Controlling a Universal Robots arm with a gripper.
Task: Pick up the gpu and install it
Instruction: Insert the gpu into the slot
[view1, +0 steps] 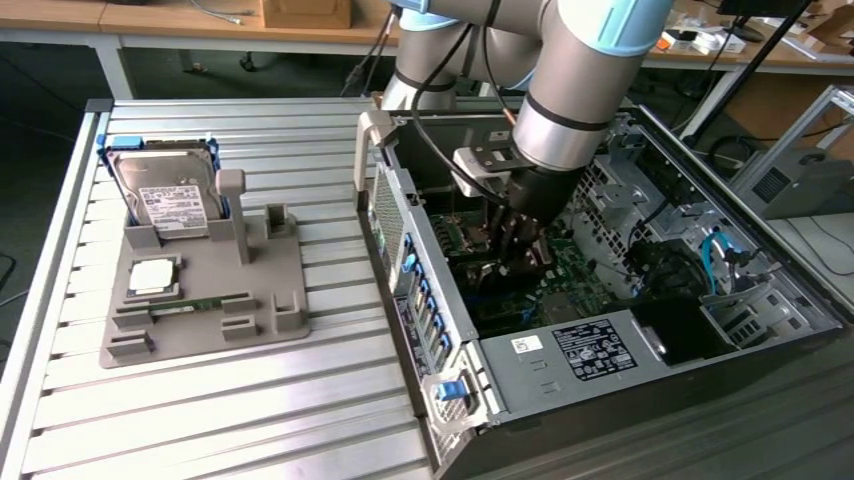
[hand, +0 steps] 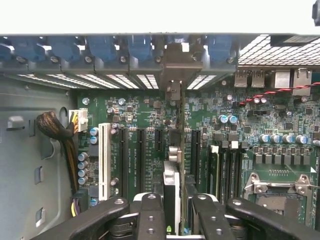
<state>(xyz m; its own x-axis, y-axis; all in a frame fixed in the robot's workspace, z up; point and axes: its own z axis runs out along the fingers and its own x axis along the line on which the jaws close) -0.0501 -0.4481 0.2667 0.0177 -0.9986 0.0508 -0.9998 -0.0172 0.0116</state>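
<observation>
So, gripper (hand: 177, 216): closed on the gpu, its black fingers (hand: 151, 215) pressed against the two faces of the card.
Gpu (hand: 171, 192): a thin, flat, dark expansion card seen edge-on in the wrist view, with a pale silver-white block on one face and a narrow grey metal bracket at the far end.
Gpu position: held on edge inside the open grey metal computer case (view1: 400, 215), over the green motherboard (hand: 135, 112) and in line with the long black expansion slots (hand: 141, 160).
Bracket end: up against the row of rear slot openings with blue plastic clips (hand: 65, 50).
Seating: I cannot tell whether the card's lower edge is in a slot.
Neighbours: a white expansion slot (hand: 104, 160) lies well to one side of the card, and a silver processor socket (hand: 277, 185) to the other.
Exterior view: the arm reaches down into the case, the gripper (view1: 525, 240) low over the board.
Table: a slatted aluminium table (view1: 267, 420) carries a grey moulded fixture (view1: 274, 320) at the exterior view's left, apart from the case.
Fixture contents: a boxy silver hard drive with a white label (view1: 167, 195) standing upright, and a slim green memory stick (view1: 200, 303).
</observation>
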